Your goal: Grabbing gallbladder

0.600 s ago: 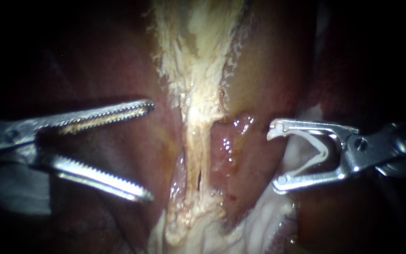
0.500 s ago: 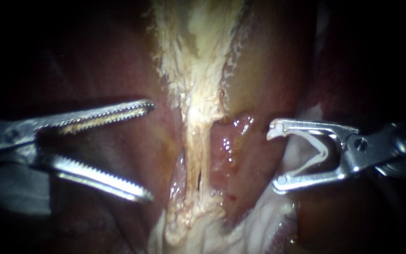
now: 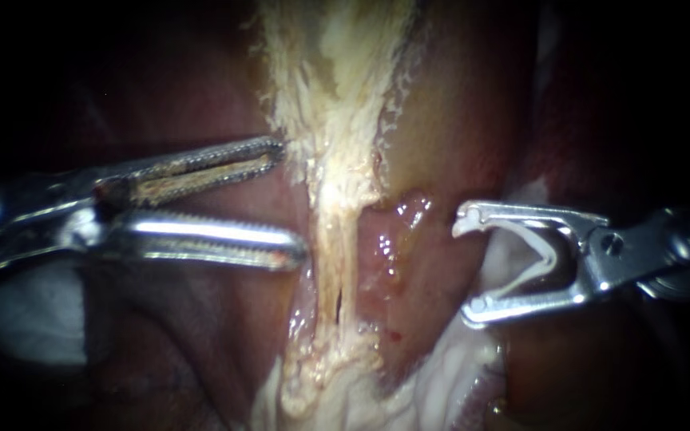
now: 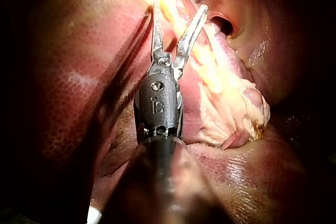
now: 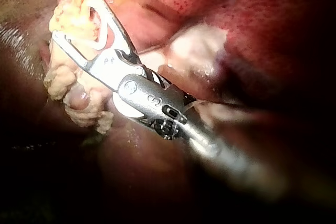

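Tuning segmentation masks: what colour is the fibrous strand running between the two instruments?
The fibrous strand is pale cream-yellow against dark red tissue. It shows best in the endoscope view.

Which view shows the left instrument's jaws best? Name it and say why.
Endoscope view: the left instrument lies side-on, both toothed jaws and the gap between them plain. Left wrist view sees them from behind, foreshortened. Right wrist view shows none of it.

The left instrument (image 3: 287, 203) enters from the left with its shaft almost level. Its two long toothed jaws point toward the centre with a narrow gap between them and grip nothing. The right instrument (image 3: 465, 270) enters from the right, also almost level, its jaws spread wide toward the centre with a white clip (image 3: 553, 259) seated between them and touching both.
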### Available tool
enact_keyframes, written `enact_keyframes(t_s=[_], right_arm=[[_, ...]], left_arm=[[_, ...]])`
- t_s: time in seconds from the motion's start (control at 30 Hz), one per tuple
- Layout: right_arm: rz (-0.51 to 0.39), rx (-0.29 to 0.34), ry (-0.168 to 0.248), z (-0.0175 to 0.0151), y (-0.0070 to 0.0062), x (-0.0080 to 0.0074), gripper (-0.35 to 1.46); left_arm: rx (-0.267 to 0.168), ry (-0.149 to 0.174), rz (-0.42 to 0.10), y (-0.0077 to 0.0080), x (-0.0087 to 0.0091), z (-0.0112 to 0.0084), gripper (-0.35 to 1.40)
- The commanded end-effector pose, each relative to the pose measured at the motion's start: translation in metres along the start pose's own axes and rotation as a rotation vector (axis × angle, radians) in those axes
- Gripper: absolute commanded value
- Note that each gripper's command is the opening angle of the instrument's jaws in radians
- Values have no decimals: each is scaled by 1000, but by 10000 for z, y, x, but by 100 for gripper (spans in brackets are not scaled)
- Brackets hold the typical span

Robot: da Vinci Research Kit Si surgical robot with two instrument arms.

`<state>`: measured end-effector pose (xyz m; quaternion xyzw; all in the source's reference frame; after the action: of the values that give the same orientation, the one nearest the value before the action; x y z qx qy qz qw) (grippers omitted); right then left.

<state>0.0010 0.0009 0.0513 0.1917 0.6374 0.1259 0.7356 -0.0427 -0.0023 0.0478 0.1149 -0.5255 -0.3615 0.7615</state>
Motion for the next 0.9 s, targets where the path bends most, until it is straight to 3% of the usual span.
enact_keyframes(t_s=[0.03,0.5,0.63,0.83,0.9], right_arm=[[0,0,0,-1,0,0,58],[0,1,0,-1,-1,0,58],[0,1,0,-1,-1,0,58],[0,0,0,0,-1,0,58],[0,0,0,1,-1,0,58]], left_arm=[[-8,5,-16,2,1,5,49],[-105,58,-110,23,8,29,41],[-118,73,-144,27,14,36,24],[-124,104,-193,37,20,44,-35],[-129,120,-210,41,21,45,-35]])
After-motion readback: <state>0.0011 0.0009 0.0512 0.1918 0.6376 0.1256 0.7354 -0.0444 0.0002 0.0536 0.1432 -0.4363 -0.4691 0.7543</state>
